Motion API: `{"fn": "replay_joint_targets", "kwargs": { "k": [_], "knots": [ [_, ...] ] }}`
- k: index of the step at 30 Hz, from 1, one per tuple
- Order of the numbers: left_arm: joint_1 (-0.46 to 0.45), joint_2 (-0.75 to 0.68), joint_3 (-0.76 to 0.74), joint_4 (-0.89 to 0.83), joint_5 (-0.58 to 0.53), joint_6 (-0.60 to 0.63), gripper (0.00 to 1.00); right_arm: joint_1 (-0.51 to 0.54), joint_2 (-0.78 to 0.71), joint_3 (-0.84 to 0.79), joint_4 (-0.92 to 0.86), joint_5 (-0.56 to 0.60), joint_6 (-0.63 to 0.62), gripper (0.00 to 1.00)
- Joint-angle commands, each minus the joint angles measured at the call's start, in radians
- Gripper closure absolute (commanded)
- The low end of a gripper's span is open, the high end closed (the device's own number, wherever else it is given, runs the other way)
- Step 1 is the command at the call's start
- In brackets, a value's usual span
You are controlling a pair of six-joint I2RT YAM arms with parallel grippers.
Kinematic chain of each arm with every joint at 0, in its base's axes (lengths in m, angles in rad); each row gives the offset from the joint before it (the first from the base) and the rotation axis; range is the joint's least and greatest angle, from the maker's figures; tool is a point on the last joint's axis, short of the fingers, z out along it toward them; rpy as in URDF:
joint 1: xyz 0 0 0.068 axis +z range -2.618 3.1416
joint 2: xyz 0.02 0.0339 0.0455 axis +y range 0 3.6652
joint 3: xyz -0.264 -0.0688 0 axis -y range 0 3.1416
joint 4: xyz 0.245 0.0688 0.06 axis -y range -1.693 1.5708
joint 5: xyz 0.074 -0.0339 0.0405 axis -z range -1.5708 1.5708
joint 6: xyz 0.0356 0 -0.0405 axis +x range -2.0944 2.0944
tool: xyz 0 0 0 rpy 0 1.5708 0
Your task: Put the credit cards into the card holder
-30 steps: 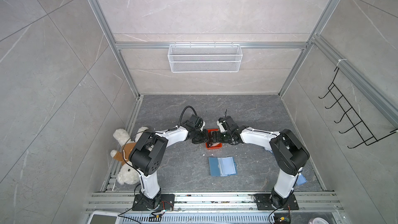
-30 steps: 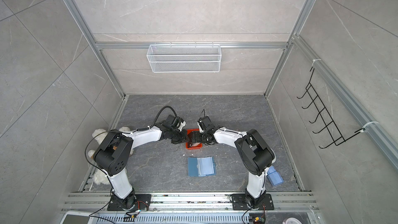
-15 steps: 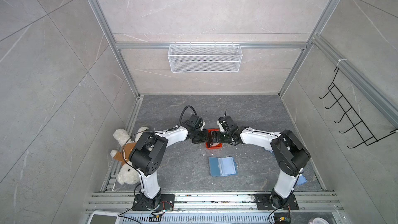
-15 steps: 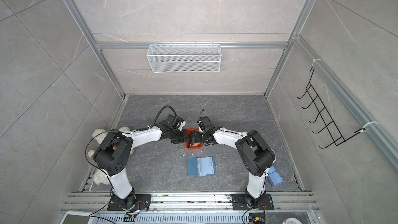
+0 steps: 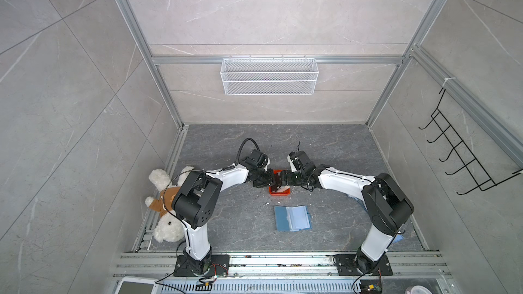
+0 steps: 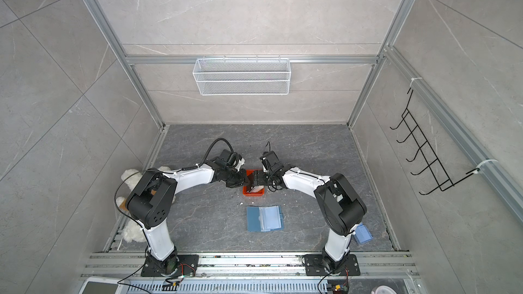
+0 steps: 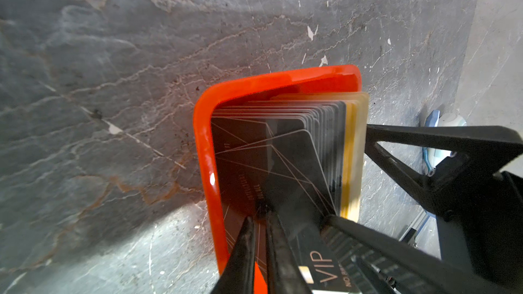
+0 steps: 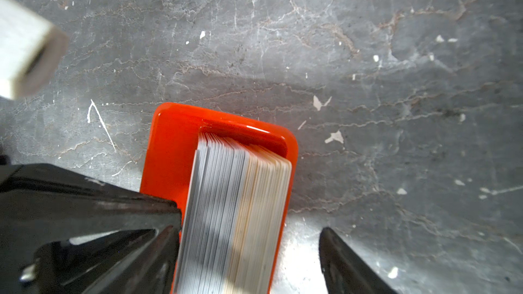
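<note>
1. On the dark grey veined slab, mid-floor, sits the orange tray. The credit cards stand on edge inside it, fanned.
2. The card holder lies open and flat on the slab, nearer the arm bases and apart from the tray.
3. Left gripper: jaws nearly together with a thin slit, at the front card. Can't tell if a card edge is pinched.
4. Right gripper: jaws wide, straddling the stack. One finger sits against the stack's side, the other apart from it.
5. Slab surface: brownish veins, white flecks scattered around the tray.
6. Room: pale grey tile walls and aluminium framing. A white wire basket hangs on the back wall and a black hook rack on the right wall. A plush toy lies at the slab's left edge.
</note>
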Motion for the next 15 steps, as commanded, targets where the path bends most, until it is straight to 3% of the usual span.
{"fn": "replay_joint_targets", "kwargs": {
  "k": [1, 9, 15],
  "knots": [
    [-0.004, 0.030, 0.026, -0.039, -0.001, 0.018, 0.85, -0.003, -0.042, -0.016, -0.040, 0.027, -0.019, 0.21],
    [-0.010, 0.054, 0.039, -0.033, 0.013, 0.010, 0.85, 0.019, -0.147, -0.033, -0.069, 0.004, 0.031, 0.24],
    [-0.015, 0.058, 0.044, -0.030, 0.012, 0.005, 0.85, 0.066, -0.182, -0.018, -0.092, 0.002, 0.143, 0.36]
  ]
}}
